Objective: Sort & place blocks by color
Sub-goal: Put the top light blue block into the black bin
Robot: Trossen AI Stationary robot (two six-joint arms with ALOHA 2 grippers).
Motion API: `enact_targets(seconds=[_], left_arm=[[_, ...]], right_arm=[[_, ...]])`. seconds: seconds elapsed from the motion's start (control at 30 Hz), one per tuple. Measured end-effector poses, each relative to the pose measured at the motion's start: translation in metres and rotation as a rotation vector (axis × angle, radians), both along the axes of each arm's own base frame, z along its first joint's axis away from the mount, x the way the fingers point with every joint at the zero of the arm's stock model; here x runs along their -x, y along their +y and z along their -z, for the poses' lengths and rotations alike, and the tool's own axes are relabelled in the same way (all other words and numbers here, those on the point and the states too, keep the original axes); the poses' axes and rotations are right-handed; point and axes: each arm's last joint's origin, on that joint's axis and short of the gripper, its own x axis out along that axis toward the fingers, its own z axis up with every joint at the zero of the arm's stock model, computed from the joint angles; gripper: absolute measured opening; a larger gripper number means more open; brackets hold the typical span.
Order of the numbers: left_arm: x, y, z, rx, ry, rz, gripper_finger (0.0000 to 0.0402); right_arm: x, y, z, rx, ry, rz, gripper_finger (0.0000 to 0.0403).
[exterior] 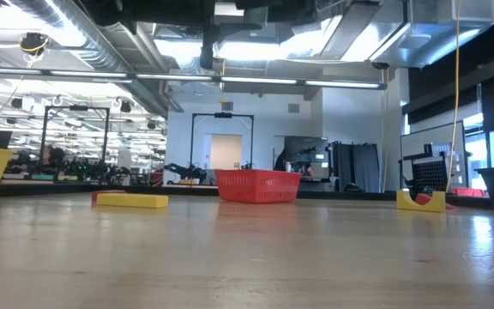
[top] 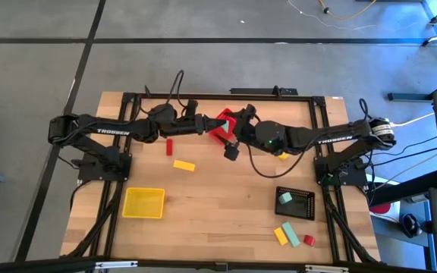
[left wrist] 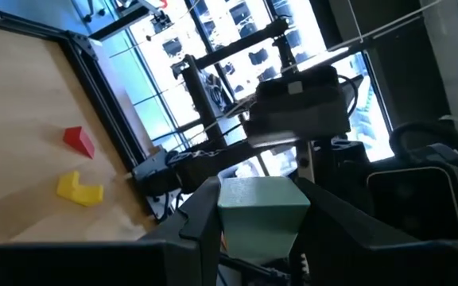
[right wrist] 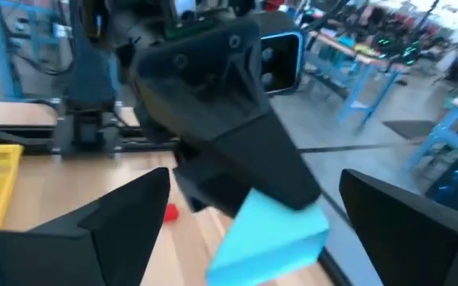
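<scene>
Above the red plastic mesh bin [top: 221, 126] at the far middle of the wooden table [top: 218, 205], the two dark arms meet. The left gripper [left wrist: 254, 230] is clamped on a pale mint green block [left wrist: 261, 214], which sits squeezed between its two dark fingers [left wrist: 193, 226]. In the right wrist view that same block [right wrist: 269, 234] shows held out by the other arm, in the wide gap between the right gripper's [right wrist: 253, 238] own fingers [right wrist: 126, 218], which are spread far apart and hold nothing.

On the table near the left arm lie a small red brick-like block [top: 169, 146] and, just beyond it towards the front, a flat yellow brick-like block [top: 183, 165]. A yellow plastic bin [top: 143, 202] stands at the front left. At the front right, a black mesh bin [top: 303, 205] holds one mint green block [top: 285, 199]. Just in front of that bin lie a yellow block [top: 281, 236], a mint green block [top: 290, 232] touching it, and a small red block [top: 308, 240] just beside them. Another yellow piece [top: 283, 155] shows partly under the right arm
</scene>
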Motion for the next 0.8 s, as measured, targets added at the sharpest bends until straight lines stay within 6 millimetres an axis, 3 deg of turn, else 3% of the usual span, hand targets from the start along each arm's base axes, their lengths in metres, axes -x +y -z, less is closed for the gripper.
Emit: enact_targets(seconds=[0.23, 0.57, 0.8], left_arm=[[0.0003, 0.0013, -0.0004, 0.004, -0.005, -0.001, 0.0123], [0.0008, 0.0039, -0.0002, 0.009, -0.004, -0.021, 0.0123], [0.0008, 0.0040, 0.0003, 0.010, 0.001, -0.029, 0.0122]], right_arm=[[0.0013, -0.0013, -0.0022, 0.024, -0.003, 0.033, 0.0297], [0.0018, 0.0008, -0.0015, -0.012, -0.016, 0.047, 0.0133], [0.0021, 0.0009, 0.0002, -0.027, -0.006, 0.045, 0.0130]])
